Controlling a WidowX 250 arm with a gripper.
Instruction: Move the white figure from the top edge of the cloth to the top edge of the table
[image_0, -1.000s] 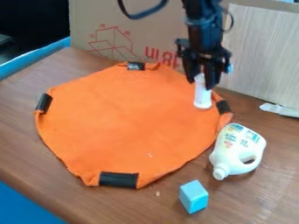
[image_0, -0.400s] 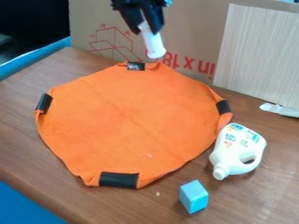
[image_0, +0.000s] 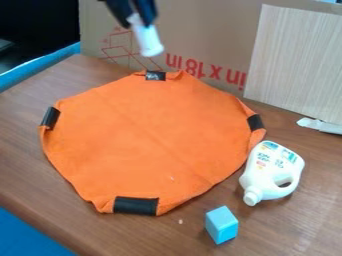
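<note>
At the top of the camera view, left of centre, the black gripper (image_0: 139, 21) hangs in the air, shut on the upper end of the white figure (image_0: 148, 40). The figure is slightly tilted, its wider base pointing down, above the cloth's top corner and in front of the cardboard. Below, the orange cloth (image_0: 150, 135) lies spread on the brown wooden table (image_0: 30, 162), with black patches at its corners.
A white toy jug (image_0: 270, 172) lies by the cloth's right edge, and a light blue block (image_0: 221, 225) sits near the front. Cardboard (image_0: 200, 30) and a pale wooden panel (image_0: 297, 60) stand along the back. A white scrap (image_0: 320, 125) lies at the right.
The gripper has lifted the white figure off the cloth's right side and carried it up and to the left. The cloth, jug and block have stayed put.
</note>
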